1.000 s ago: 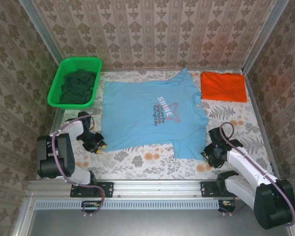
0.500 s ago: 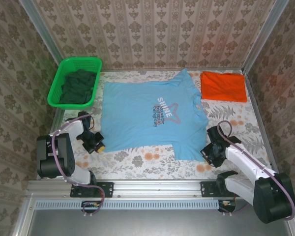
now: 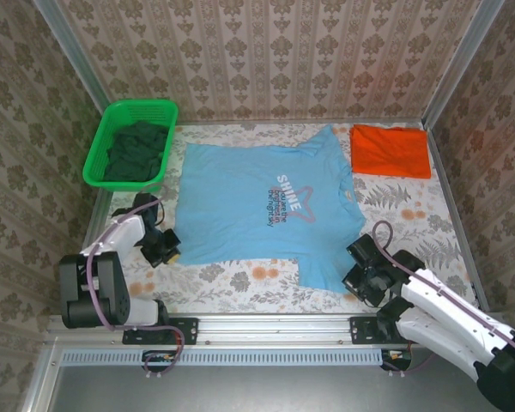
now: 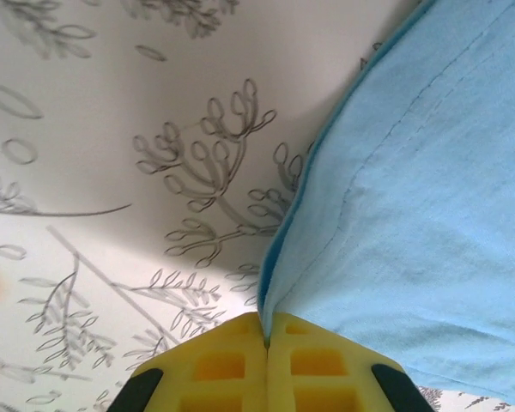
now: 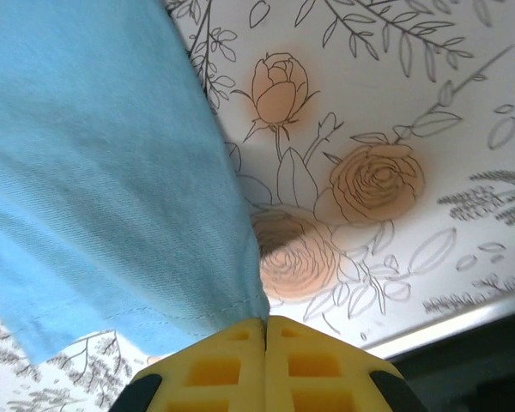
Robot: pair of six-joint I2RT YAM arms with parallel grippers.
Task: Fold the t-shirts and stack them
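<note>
The light blue t-shirt [image 3: 262, 202] lay spread flat across the middle of the flowered bench [image 3: 240, 279], its chest print facing up and turned sideways to me. The left gripper [image 3: 165, 249] sat low at the shirt's near-left corner. In the left wrist view its yellow pads were pressed together, with the blue edge of the cloth running straight into the seam between them, so it had the fabric pinched. The right gripper [image 3: 358, 270] was down at the near-right corner of the same shirt. Its pads were likewise closed tight, with the stitched edge of the cloth caught between them. Both arms were stretched out low over the bench from their bases at the near edge.

The orange-red t-shirt [image 3: 390, 151] rested at the far right of the bench as a neat folded rectangle, just beside the blue one but apart from it. A green basket [image 3: 130, 142] stood at the far left corner, holding a heap of dark cloth [image 3: 137, 153], and its rim lay near the blue shirt's far-left corner.
</note>
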